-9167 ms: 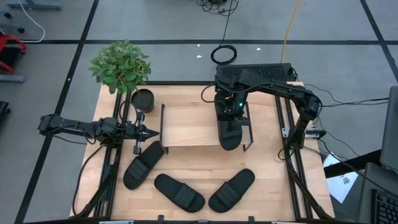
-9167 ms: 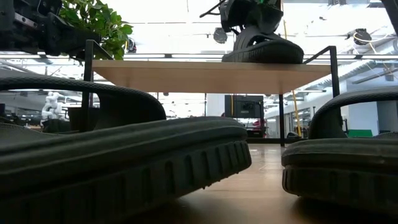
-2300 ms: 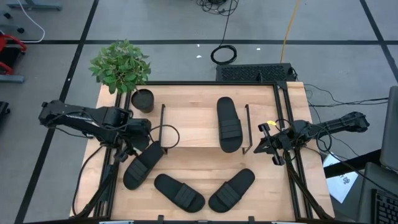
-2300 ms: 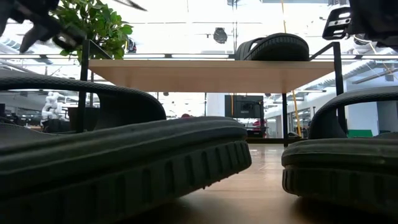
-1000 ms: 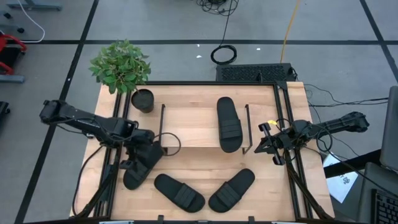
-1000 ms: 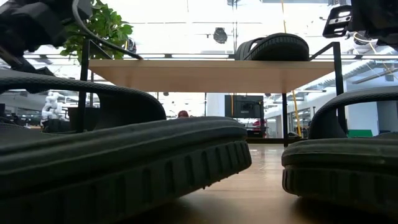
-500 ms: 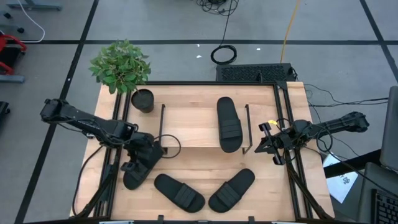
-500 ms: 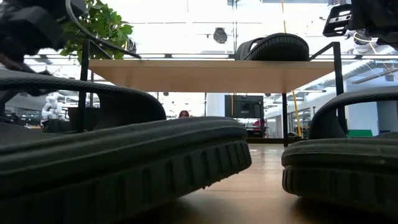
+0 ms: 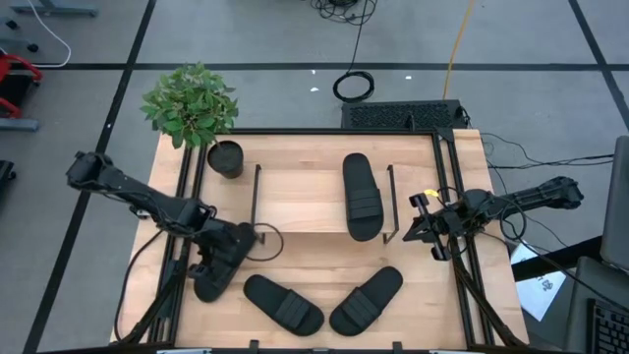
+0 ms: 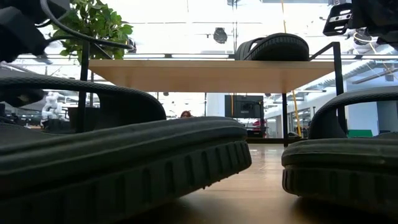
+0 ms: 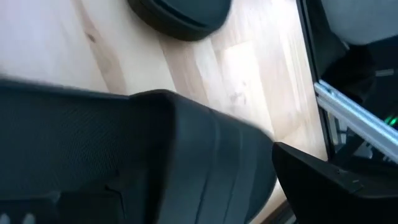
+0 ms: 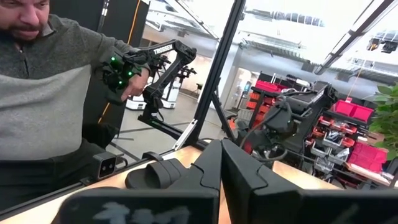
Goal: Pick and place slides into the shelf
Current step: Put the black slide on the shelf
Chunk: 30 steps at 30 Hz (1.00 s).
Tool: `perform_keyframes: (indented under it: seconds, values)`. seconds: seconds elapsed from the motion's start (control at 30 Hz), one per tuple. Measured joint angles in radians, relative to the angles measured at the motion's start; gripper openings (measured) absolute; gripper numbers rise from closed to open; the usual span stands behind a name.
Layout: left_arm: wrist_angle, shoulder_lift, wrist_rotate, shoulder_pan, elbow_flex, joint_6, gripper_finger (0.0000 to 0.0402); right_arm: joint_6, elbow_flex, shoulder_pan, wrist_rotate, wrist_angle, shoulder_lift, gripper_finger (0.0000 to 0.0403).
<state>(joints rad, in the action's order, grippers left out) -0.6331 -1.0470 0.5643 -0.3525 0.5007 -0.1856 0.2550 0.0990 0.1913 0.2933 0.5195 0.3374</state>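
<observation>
Our left gripper (image 9: 218,258) is down over the leftmost slide (image 9: 214,267) at the table's left side, just in front of the shelf's left frame; in its wrist view the ribbed strap (image 11: 186,168) fills the space right before us, and the fingers are apart, but we cannot tell whether they are already pinching it. We judge this to be the grasp step, so we want the fingers straddling the strap or sole edge squarely, closing firmly on the soft rubber before lifting, then rising clear of the thin black side frame (image 9: 257,197) on the way up. One slide on the shelf (image 9: 362,195) already lies on the right part of the shelf (image 9: 295,192), so the open board to its left is our likely target. Two more slides, the middle slide (image 9: 283,304) and the right slide (image 9: 366,300), wait on the table near the front edge. Our right gripper (image 9: 425,224), fingers closed on nothing, hangs just beside the shelf's right frame.
</observation>
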Motion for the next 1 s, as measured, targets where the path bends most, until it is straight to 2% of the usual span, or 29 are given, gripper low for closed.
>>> perform_keyframes:
  seconds: [0.13,0.23,0.3,0.4,0.47,0.53,0.67,0.9,1.0]
  values:
    - [0.006,0.0,-0.024,-0.039,0.0,0.009,0.0287,-0.002,0.0,0.0,0.0,0.009,0.0,0.0]
    - [0.006,0.0,-0.041,-0.058,0.0,0.018,0.0249,-0.002,0.0,0.0,0.0,0.008,0.0,0.0]
    - [0.004,0.0,-0.056,-0.064,0.0,0.007,0.0204,-0.002,0.0,0.0,0.0,0.008,0.0,0.0]
    - [0.008,0.0,-0.049,-0.064,0.0,-0.039,0.0116,-0.001,0.0,0.0,0.0,0.013,0.0,0.0]
    - [0.023,0.0,-0.002,-0.063,0.0,-0.053,0.0051,0.0,0.0,0.0,0.0,0.019,0.0,0.0]
    - [0.057,0.0,0.066,-0.065,0.0,-0.073,0.0016,0.0,0.0,0.0,0.0,0.024,0.0,0.0]
    - [0.105,0.007,0.056,-0.11,0.027,-0.107,0.0009,0.0,0.0,0.0,0.0,0.031,0.0,0.0]
    - [0.114,0.013,0.051,-0.227,0.17,-0.193,0.0003,-0.005,0.0,0.0,0.0,0.031,0.0,0.0]
    - [0.114,0.013,-0.03,-0.297,0.243,-0.188,0.0003,-0.004,0.0,0.0,0.0,0.031,0.0,0.0]
